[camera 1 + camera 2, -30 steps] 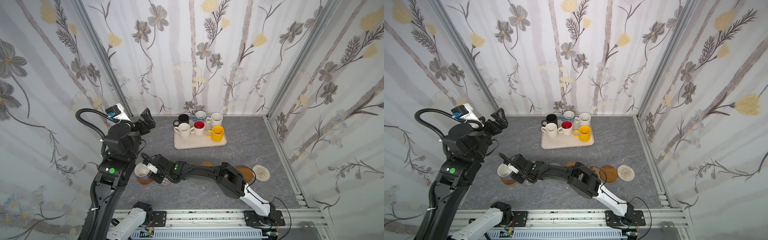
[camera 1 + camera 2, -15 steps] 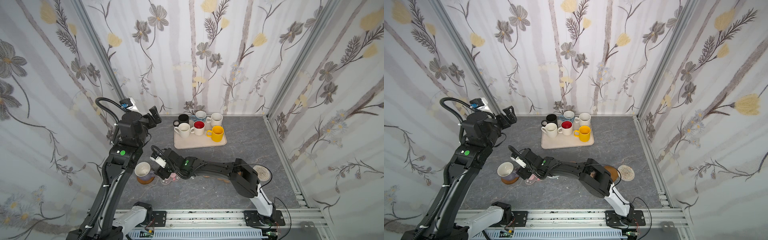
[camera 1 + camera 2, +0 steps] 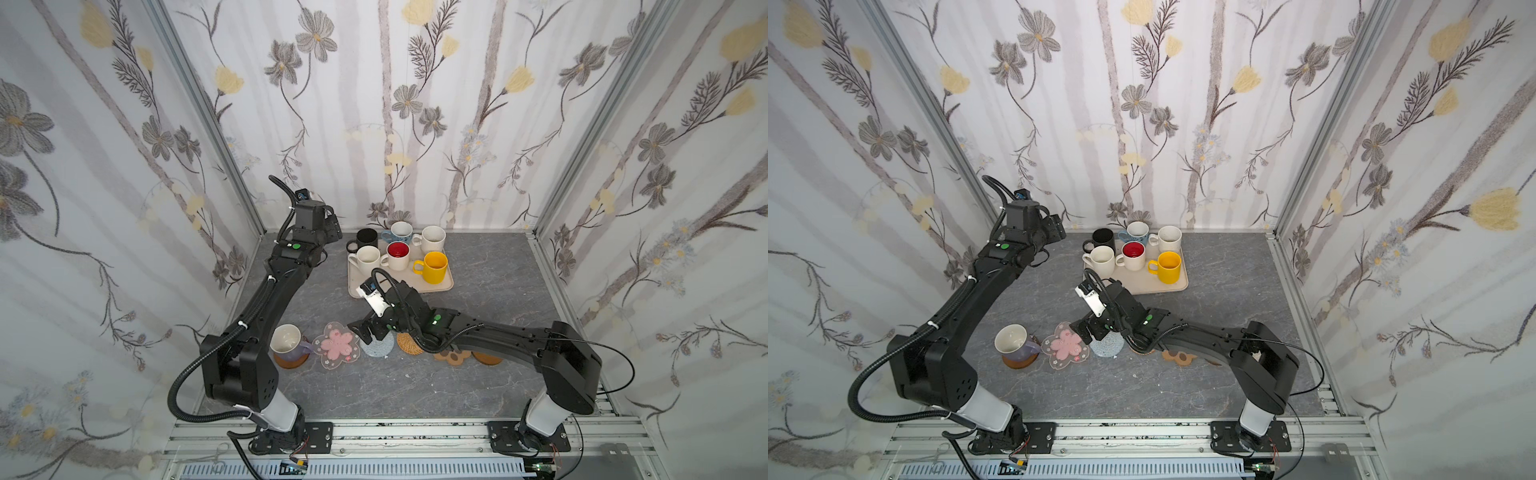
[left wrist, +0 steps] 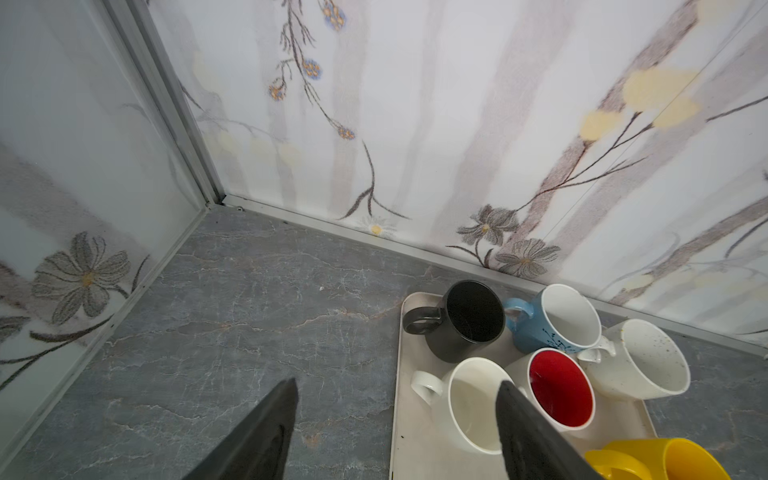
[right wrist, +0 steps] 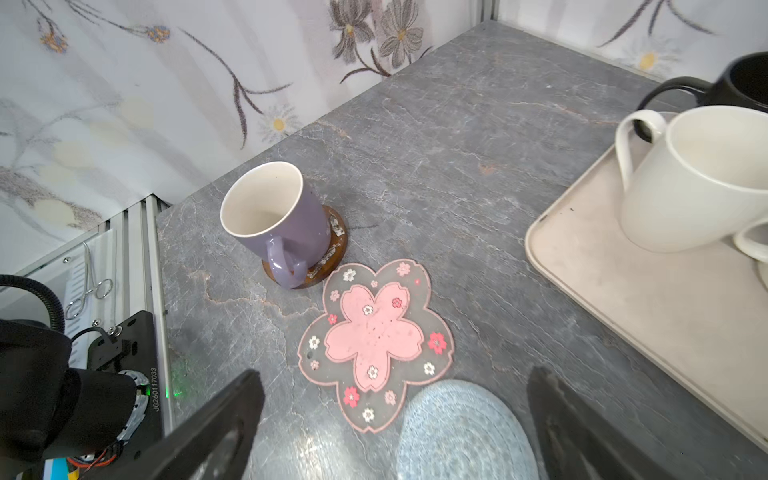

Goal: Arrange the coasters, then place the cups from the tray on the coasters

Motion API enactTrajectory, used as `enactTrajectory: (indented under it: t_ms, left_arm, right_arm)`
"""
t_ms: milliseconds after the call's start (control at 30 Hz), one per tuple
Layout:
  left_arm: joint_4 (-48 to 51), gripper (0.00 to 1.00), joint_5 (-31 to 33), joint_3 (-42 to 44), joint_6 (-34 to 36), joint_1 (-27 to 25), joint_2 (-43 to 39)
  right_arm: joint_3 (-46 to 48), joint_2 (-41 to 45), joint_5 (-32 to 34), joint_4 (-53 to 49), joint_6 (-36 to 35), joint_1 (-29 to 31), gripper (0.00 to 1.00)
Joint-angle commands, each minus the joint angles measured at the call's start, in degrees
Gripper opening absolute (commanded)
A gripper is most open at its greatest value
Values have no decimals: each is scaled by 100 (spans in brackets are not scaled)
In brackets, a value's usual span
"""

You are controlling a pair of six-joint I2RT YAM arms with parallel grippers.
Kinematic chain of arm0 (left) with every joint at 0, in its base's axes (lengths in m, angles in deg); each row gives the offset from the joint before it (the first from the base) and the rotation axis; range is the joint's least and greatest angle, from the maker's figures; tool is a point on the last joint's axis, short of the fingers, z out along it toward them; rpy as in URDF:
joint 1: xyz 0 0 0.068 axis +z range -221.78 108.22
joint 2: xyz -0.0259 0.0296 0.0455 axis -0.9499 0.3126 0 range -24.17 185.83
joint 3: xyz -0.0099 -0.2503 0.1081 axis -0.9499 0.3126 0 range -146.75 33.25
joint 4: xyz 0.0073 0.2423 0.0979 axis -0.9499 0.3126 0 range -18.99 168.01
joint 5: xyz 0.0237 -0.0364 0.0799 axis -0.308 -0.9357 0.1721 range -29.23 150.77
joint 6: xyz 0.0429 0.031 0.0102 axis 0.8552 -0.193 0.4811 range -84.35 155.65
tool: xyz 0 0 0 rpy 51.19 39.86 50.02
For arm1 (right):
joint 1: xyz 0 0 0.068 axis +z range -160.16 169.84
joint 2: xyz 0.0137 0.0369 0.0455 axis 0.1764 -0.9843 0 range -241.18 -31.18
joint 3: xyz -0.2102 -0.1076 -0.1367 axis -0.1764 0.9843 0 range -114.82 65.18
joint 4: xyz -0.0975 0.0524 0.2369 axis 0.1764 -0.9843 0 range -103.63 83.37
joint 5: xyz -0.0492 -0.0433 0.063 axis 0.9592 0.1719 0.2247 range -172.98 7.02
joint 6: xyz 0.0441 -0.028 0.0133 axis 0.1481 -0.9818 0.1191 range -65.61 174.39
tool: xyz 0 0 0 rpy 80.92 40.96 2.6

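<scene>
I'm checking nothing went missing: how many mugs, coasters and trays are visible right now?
Mugs: 7 – black, blue, speckled white, plain white, red-lined, yellow, lavender
Coasters: 6 visible – wooden disc, pink blossom, grey-blue round, rattan, paw, second wooden disc
Tray: 1
Total: 14

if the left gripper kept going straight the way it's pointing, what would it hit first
Probably the back wall: the wrist view shows it ahead, beyond the open fingers, with the mugs lower down and to the right. Depth is unclear.
</scene>
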Motion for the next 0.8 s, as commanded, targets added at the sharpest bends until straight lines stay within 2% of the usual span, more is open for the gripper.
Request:
enactTrajectory:
  t_ms: [0,200,433,767]
  left_arm:
    - [-231,71,-206,-302,19,44,487]
    - [-223,57,-411,-702,-9,54,1346]
    - [-227,42,-611,-849,-403,46,2103]
    - [-213,30,-847,-1482,-545,46,2925]
  right_arm:
    - [490,492,-22,436,257,-260,100]
    - [1521,1675,-91,682,625,-937,100]
    - [2461,2767,-44,1032,1002,-1896,100]
    - [2890,2868,-234,1568,1293,-2103,100]
